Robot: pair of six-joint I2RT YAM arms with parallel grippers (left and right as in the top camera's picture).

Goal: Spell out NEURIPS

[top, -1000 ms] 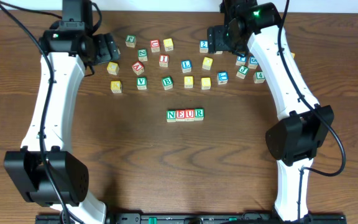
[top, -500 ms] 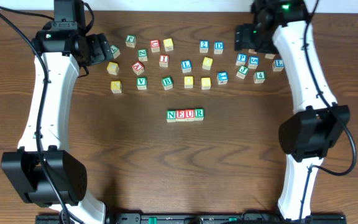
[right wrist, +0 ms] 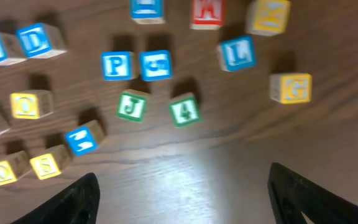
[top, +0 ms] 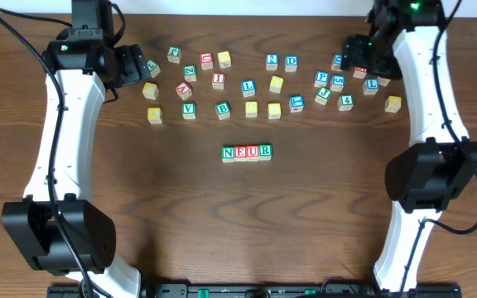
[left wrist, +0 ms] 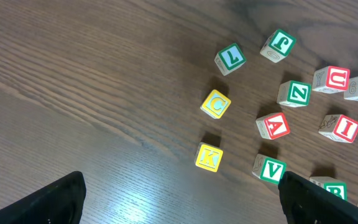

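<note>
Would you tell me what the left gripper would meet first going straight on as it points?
Probably the K cube, centred ahead of the open left gripper; depth is unclear.

Four rowed cubes (top: 247, 152) are sitting together, about twenty-seven loose cubes (top: 222, 108) are lying scattered, and two arms (top: 65, 108) are hovering.

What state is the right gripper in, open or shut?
Open. The right gripper shows both fingers wide apart, nothing between them.
</note>
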